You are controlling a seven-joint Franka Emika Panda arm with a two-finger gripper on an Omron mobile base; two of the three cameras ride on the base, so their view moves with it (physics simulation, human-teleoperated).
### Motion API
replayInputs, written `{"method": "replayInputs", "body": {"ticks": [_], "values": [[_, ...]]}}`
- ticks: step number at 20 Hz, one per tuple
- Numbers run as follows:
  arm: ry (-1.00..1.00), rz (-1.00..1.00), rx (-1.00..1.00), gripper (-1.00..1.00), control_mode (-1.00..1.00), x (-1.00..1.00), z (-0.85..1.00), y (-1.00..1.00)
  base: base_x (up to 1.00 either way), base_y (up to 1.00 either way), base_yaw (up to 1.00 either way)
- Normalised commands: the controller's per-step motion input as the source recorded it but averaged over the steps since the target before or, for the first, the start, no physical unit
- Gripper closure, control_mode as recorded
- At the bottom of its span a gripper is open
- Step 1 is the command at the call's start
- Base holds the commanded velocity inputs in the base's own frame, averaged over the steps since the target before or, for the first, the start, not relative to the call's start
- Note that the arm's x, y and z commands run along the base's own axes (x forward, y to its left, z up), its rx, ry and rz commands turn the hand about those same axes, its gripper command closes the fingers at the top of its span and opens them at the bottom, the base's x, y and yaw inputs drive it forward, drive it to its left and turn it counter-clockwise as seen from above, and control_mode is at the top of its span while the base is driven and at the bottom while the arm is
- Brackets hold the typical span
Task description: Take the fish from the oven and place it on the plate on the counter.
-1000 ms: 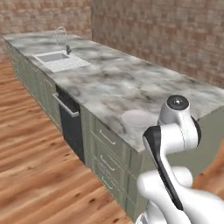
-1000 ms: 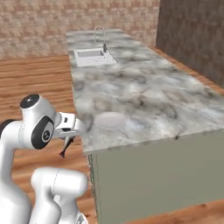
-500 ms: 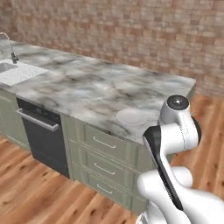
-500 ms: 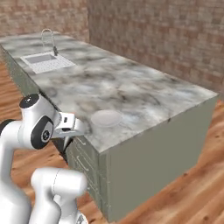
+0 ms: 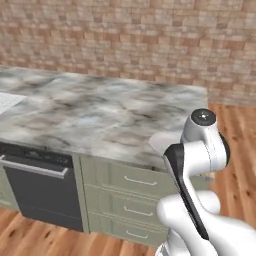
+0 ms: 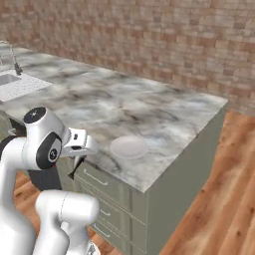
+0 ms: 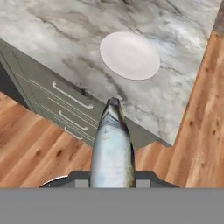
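The gripper [image 7: 113, 177] is clamped on the fish [image 7: 112, 146], held off the near edge of the counter [image 6: 164, 114] in front of its drawers, short of the plate [image 7: 130, 55]. To do this well, I'd carry the fish over the rim to the plate's middle and lower it before letting go. Since a second ago the base has swung round, so the plate now lies nearer and more squarely ahead.

Even, shadowless rendered light; soft, slightly blurred detail.
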Motion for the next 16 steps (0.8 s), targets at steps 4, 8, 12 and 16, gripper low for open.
{"method": "replayInputs", "body": {"ticks": [4,8,12,16], "values": [[0.00,0.00,0.00,1.00,1.00,0.00,0.00,0.00,0.00,0.84,-0.43],[0.00,0.00,0.00,1.00,1.00,0.00,0.00,0.00,0.22,0.23,-0.32],[0.00,0.00,0.00,1.00,1.00,0.00,0.00,0.00,0.59,-0.01,-0.18],[0.00,0.00,0.00,1.00,1.00,0.00,0.00,0.00,0.67,0.01,-0.24]]}}
